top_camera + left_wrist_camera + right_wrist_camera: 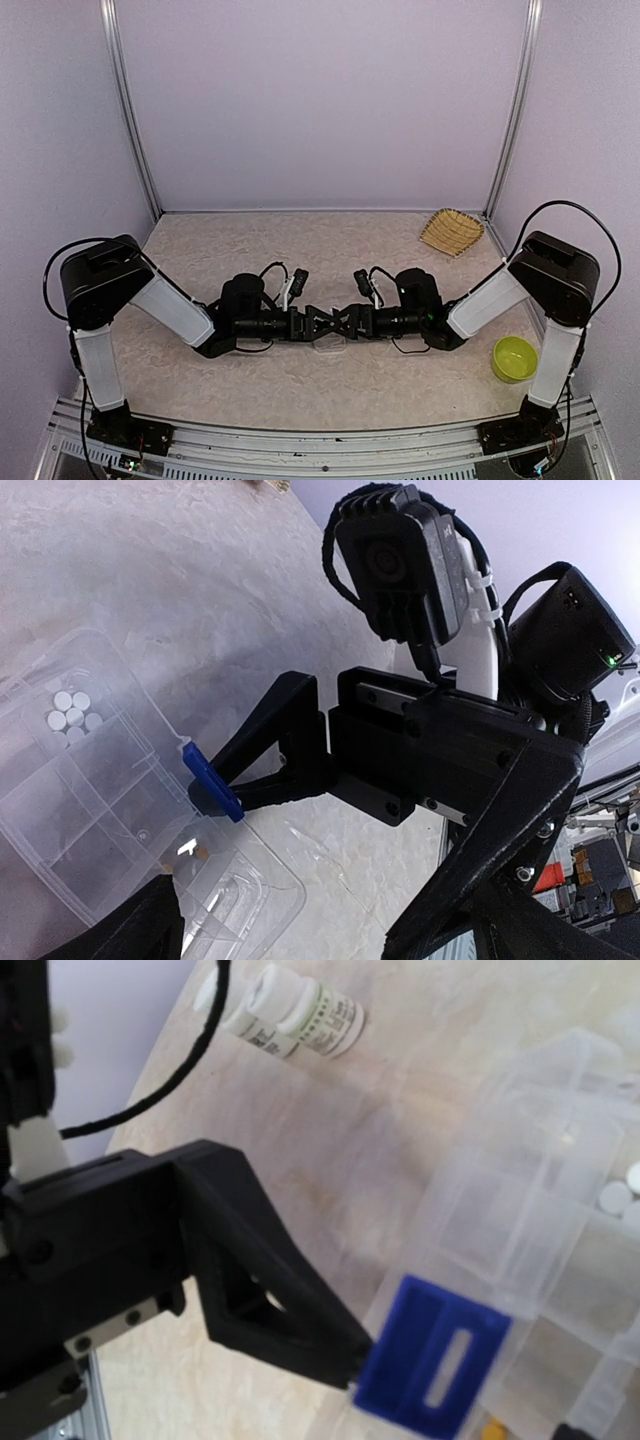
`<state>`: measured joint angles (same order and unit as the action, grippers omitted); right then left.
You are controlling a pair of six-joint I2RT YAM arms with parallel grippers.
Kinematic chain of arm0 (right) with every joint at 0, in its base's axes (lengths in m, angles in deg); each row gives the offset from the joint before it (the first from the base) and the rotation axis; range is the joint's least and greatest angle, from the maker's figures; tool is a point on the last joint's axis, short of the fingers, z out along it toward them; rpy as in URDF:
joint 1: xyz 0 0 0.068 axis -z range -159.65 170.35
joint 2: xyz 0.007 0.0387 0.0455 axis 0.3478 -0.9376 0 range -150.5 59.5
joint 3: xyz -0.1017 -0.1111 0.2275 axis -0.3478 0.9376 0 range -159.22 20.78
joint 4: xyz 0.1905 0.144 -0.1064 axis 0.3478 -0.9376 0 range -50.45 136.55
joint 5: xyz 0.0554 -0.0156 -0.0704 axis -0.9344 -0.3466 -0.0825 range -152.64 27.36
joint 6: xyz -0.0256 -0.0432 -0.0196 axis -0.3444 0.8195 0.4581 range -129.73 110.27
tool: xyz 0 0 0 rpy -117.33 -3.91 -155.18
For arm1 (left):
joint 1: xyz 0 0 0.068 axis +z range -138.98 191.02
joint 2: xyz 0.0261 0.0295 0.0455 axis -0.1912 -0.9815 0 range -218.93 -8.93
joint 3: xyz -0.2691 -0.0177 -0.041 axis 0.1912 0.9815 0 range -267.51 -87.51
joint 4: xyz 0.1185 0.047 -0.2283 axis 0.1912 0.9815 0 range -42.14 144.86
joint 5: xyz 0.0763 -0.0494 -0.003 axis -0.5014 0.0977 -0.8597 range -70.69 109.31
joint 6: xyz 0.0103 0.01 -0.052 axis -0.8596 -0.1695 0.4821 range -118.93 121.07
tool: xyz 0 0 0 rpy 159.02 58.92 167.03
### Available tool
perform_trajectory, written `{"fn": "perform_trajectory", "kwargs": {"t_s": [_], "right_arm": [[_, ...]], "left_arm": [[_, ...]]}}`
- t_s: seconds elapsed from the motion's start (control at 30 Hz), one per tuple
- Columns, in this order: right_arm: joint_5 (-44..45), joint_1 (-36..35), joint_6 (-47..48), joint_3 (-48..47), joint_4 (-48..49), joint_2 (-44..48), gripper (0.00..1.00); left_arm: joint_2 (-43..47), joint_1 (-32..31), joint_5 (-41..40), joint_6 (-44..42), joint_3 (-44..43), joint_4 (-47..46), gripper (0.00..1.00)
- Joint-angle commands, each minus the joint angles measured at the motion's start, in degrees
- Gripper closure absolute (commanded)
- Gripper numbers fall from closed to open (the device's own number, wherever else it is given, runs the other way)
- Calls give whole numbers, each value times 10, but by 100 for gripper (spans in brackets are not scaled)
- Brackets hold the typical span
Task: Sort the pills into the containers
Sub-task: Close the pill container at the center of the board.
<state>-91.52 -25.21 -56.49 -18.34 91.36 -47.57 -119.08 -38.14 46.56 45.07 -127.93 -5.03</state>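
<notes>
Room: lilac walls, pale mottled table.
Bottle: label print was too blurred to read.
Containers: clear box lay near six o'clock, beneath both claws.
Pills: white in one compartment, orange in another.
Left gripper: jaws gaped wide.
Right gripper: jaws gaped wide.

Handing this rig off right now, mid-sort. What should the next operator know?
Left gripper: open, empty. Right gripper: open, empty; both hang over the container at mid-table, lid closed.
Done: a cluster of white pills in one compartment; most others look bare.
Two bottles stand upright nearby.
Left: probably whatever the bottles hold; contents not visible.
</notes>
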Motion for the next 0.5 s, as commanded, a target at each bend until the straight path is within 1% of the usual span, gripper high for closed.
{"fn": "perform_trajectory", "kwargs": {"t_s": [0.0, 0.17, 0.47], "right_arm": [[-25, 2, -18, 7, 46, -13, 0], [-19, 3, -14, 10, 36, -9, 0], [17, 29, 2, 37, -24, 29, 0]], "left_arm": [[-21, -5, 7, 10, -10, -20, 3], [-30, -4, 0, 18, -7, -25, 3], [-36, -1, -19, 18, -9, 12, 5]]}}
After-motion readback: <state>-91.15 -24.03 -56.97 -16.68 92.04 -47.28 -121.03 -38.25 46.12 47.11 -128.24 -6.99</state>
